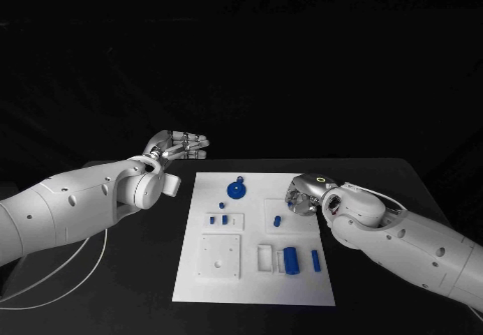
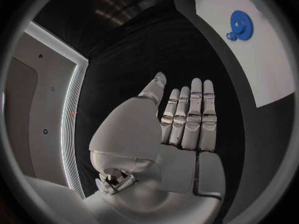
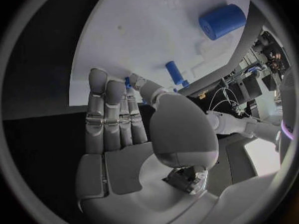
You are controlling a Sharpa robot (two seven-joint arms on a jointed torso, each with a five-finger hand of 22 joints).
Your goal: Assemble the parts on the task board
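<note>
**Desk:** Item one, the board?

**Me:** I see the white task board (image 1: 254,279) lying in the middle of the black table (image 1: 121,293), long side running from the near edge toward the far edge.

**Desk:** Parts on it?

**Me:** A blue gear (image 1: 236,190) near the board's far edge, left of centre. Two small blue pegs (image 1: 218,220) stand side by side below it, toward the board's left edge. One small blue pin (image 1: 277,221) sits right of centre, close to my right hand. Near the board's near right corner lie a fat blue cylinder (image 1: 291,260) and, just beside it toward the right edge, a thin blue rod (image 1: 316,260). They are apart, not touching.

**Desk:** Left hand?

**Me:** My left hand (image 1: 181,146) is over bare table, off the board's far left corner. In the left wrist view the hand (image 2: 181,129) is flat, fingers (image 2: 194,109) straight and side by side, thumb out, holding nothing. The gear (image 2: 241,25) lies on the board well beyond the fingertips.

**Desk:** Right hand?

**Me:** My right hand (image 1: 305,197) is at the board's right edge, toward the far end. In the right wrist view it (image 3: 131,134) has fingers (image 3: 104,109) curled in together and thumb angled in. A bit of blue shows at the fingertips, but I cannot tell whether it is pinched or merely behind them. The cylinder (image 3: 222,21) and a small blue part (image 3: 176,73) lie on the board past the hand.
</note>
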